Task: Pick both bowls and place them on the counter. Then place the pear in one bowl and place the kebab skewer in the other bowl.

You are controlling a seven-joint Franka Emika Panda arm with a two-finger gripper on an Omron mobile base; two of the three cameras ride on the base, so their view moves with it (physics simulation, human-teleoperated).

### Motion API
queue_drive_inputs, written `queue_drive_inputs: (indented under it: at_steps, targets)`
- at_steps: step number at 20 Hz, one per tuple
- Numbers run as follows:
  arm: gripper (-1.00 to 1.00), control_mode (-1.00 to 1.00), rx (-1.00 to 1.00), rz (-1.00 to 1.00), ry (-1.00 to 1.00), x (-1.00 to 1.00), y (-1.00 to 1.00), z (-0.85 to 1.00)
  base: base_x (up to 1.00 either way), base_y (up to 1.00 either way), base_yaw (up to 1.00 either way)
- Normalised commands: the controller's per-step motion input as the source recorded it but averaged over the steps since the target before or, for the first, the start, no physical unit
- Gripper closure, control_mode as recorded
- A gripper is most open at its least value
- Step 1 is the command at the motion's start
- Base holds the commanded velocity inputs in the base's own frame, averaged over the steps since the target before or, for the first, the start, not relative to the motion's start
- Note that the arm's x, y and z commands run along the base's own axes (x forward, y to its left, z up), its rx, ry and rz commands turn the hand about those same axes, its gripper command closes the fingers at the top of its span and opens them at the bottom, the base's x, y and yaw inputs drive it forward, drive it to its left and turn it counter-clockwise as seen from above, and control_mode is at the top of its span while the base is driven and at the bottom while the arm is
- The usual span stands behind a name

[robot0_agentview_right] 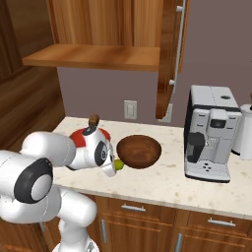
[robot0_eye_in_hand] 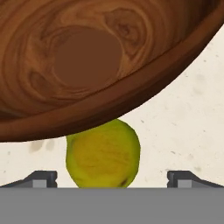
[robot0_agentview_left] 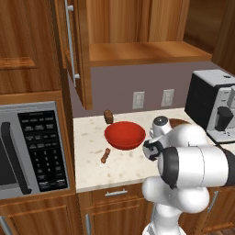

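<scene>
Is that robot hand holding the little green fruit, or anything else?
Nothing is held. The tool is wide open, its tips on either side of the pear without touching it; the pear lies on the counter beside the wooden bowl.

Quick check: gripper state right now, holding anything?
Gripper: open, fingers spread to either side of the pear on the counter, not closed on it.

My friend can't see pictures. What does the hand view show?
A yellow-green pear sits on the speckled beige counter, between the two dark fingertips of an open gripper. Just past it, the brown wooden bowl looms large, its rim over the top of the pear.
</scene>
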Motion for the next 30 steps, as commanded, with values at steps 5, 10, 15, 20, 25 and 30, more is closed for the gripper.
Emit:
queue_drive_inputs:
  at_steps: [5, 10, 15, 20, 25, 30]
  targets:
    - [-1.0, -1.0, 0.0, 0.0, 0.0, 0.0, -0.02, -0.15, 0.0, 0.0, 0.0]
    - [-1.0, -1.0, 0.0, 0.0, 0.0, 0.0, -0.08, -0.1, 0.0, 0.0, 0.0]
    - [-1.0, -1.0, 0.0, 0.0, 0.0, 0.0, -0.07, -0.02, 0.0, 0.0, 0.0]
    - [-1.0, -1.0, 0.0, 0.0, -0.02, 0.0, 0.0, -0.04, 0.0, 0.0, 0.0]
    - [1.0, -1.0, 0.0, 0.0, -0.01, 0.0, 0.0, -0.14, 0.0, 0.0, 0.0]
    - [1.0, -1.0, 0.0, 0.0, 0.0, 0.0, -0.02, -0.07, 0.0, 0.0, 0.0]
